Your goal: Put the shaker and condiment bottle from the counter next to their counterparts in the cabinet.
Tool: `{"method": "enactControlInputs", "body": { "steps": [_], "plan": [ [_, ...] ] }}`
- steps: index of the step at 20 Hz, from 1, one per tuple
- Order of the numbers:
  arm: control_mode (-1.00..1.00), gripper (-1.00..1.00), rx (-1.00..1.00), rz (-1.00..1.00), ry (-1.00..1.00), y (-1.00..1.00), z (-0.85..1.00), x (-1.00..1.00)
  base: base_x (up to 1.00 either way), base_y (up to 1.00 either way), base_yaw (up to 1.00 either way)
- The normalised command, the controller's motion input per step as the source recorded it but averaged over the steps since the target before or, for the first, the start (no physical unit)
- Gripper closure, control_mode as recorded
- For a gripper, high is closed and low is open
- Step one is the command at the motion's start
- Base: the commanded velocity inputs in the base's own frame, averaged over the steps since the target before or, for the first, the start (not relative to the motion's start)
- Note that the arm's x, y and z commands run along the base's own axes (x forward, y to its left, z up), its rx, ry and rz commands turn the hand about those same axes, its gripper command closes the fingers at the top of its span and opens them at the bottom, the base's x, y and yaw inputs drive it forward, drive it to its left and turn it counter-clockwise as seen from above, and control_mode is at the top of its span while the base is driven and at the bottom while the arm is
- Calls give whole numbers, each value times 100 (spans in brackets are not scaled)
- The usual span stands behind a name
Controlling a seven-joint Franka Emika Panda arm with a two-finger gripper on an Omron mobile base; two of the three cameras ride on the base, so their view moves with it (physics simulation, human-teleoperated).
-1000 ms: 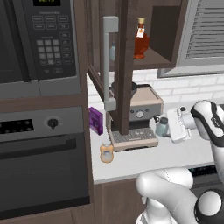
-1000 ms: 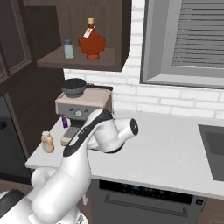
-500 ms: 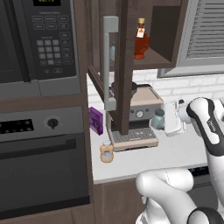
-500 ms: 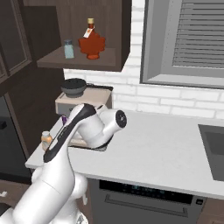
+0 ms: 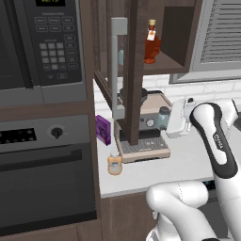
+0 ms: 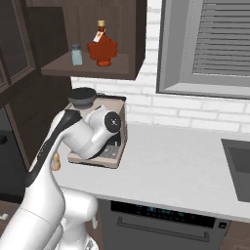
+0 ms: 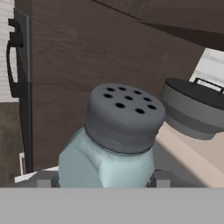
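Note:
The shaker, translucent grey-blue with a dark holed cap, sits between my gripper's fingertips, which are shut on its body. In the left base view the gripper holds the shaker in the air beside the coffee machine, below the open cabinet. The condiment bottle stands upright on the counter near its front left corner; a sliver of the bottle peeks out behind my arm. On the cabinet shelf stand the red-orange bottle and a pale shaker.
A coffee machine stands under the cabinet, whose open door with a grey bar handle juts out in front of it. A purple box lies beside it. Microwave and oven at left. A sink lies far right.
My gripper has carried the shaker left and slightly up, from over the open counter to right beside the coffee machine. The condiment bottle has not moved.

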Motion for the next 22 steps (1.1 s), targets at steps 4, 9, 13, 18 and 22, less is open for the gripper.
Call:
{"method": "enactControlInputs", "body": {
  "steps": [4, 9, 13, 18, 22],
  "plan": [
    [-100, 100, 0, -11, 0, 27, 49, -12, 0, 0, 0],
    [-100, 100, 0, -10, 0, 19, 33, -19, 0, 0, 0],
    [-100, 100, 0, -9, 0, 6, 38, -20, 0, 0, 0],
    [-100, 100, 0, -6, 0, 2, 51, -8, 0, 0, 0],
    [-100, 100, 0, -4, 0, 10, 54, 0, 0, 0, 0]
  ]
}}
